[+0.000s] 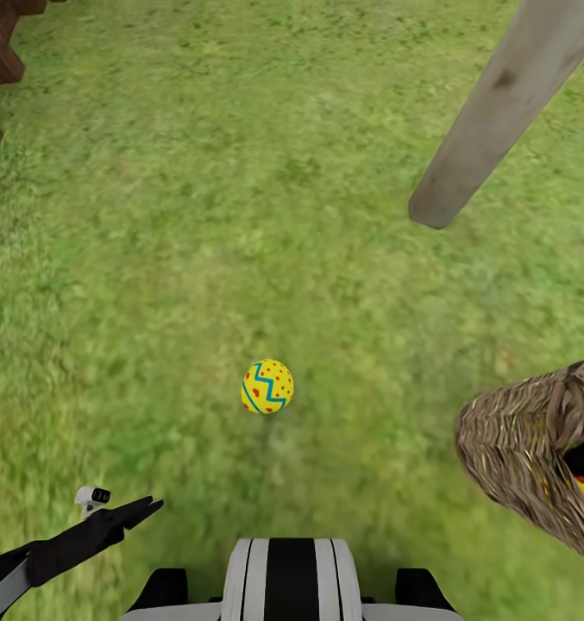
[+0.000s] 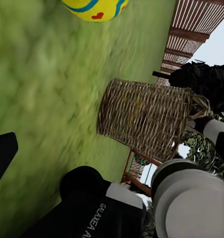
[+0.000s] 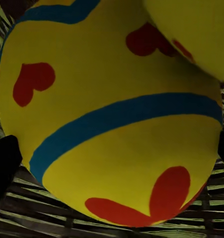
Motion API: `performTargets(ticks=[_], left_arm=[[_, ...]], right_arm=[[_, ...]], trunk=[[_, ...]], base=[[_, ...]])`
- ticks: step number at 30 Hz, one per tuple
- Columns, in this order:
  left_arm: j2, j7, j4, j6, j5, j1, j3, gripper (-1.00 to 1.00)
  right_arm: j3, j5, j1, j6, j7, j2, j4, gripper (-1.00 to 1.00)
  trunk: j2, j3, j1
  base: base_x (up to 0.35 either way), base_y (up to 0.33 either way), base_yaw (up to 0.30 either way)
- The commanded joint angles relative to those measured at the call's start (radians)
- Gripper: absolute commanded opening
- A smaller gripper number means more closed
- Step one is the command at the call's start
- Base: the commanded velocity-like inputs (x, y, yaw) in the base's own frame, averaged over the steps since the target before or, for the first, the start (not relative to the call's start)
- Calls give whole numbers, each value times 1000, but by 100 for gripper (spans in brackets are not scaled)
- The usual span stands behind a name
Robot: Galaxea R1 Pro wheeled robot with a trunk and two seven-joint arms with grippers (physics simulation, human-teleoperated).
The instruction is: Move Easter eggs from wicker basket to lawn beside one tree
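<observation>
Progress: one egg out, at least two left in the basket.

One Easter egg (image 1: pixel 266 386) lies on the lawn (image 1: pixel 197 216), near the tree (image 1: pixel 499 112) trunk but not right at its foot; whether that counts as next to it is a judgement call, I'd say roughly yes. My left hand (image 1: pixel 141 509) hangs low over the grass short of that egg, empty, fingers wide open. The wicker basket (image 1: pixel 533 448) stands upright on the lawn on my right side. My right hand is down inside it: its wrist camera has a second egg (image 3: pixel 112 124) square between the finger tips, a third egg (image 3: pixel 201 29) touching behind it. Can't tell if the right hand has closed on anything yet.
</observation>
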Motion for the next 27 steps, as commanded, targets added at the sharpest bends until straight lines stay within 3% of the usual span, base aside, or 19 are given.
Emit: performTargets(ticks=[1, 5, 9, 16, 27], left_arm=[[0, -3, 0, 11, 7, -1, -9, 100], [-2, -3, 0, 7, 6, -1, -10, 100], [-21, -3, 21, 1, 5, -1, -11, 100], [-23, -3, 25, -2, 5, -1, -11, 100], [-23, -3, 37, -2, 4, -1, -11, 100]], right_arm=[[1, -12, -1, 7, 7, -1, 0, -100], [-3, -12, -1, 8, 61, 0, -1, -100], [-6, -12, -1, 9, 90, -1, -2, -100], [-9, -12, -1, 9, 161, -4, -2, -100], [-10, -12, -1, 7, 172, -11, -2, -100]], trunk=[[0, 3, -1], [1, 19, -2], [2, 34, -4], [4, 61, -7], [6, 104, -12]], base=[[0, 0, 0], [0, 0, 0], [0, 0, 0], [0, 0, 0], [0, 0, 0]])
